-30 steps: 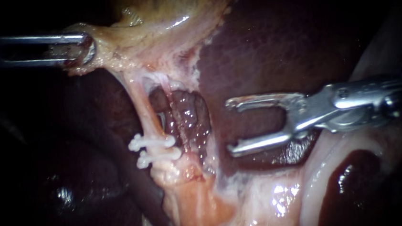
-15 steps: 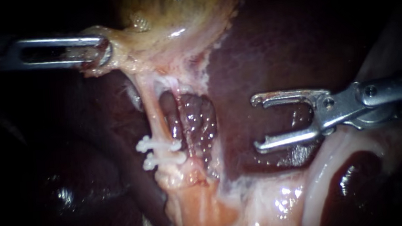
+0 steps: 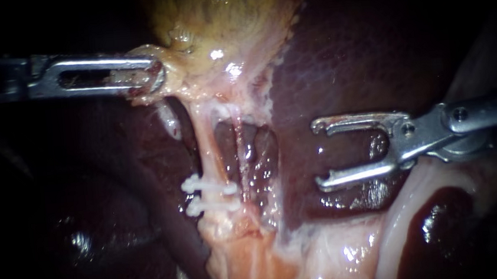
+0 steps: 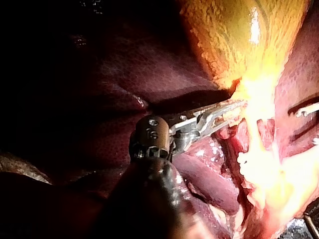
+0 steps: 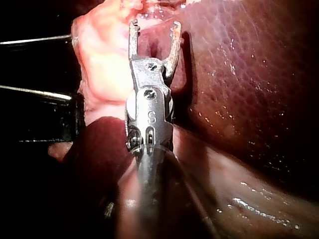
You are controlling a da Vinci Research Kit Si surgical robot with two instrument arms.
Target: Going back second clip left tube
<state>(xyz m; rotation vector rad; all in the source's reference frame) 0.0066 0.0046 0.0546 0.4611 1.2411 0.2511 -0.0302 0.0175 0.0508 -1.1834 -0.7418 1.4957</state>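
My left instrument (image 3: 152,76) comes in from the left, its slotted jaws shut on the pale lower edge of the yellow-green gallbladder (image 3: 221,17). Below that edge the left tube (image 3: 210,151) runs down, stretched, and carries two white clips (image 3: 208,194) one above the other. A thinner strand, the right tube (image 3: 241,152), lies just beside it. My right instrument (image 3: 319,153) hovers over the liver (image 3: 360,48), right of the tubes, jaws wide open and empty. The right wrist view shows the same open jaws (image 5: 154,24) with nothing between them. In the left wrist view my left instrument (image 4: 227,110) grips pale tissue.
Dark red liver surrounds the field. Pale pink tissue (image 3: 252,263) spreads below the clips. A glistening pale fold (image 3: 402,216) with a dark pool beside it lies under my right instrument. Between the two tubes a window opens onto wet liver surface (image 3: 258,150).
My right instrument has drawn back to the right, away from the clipped tube, jaws still open. My left instrument has carried the gallbladder edge to the right, and the tubes stand more upright.
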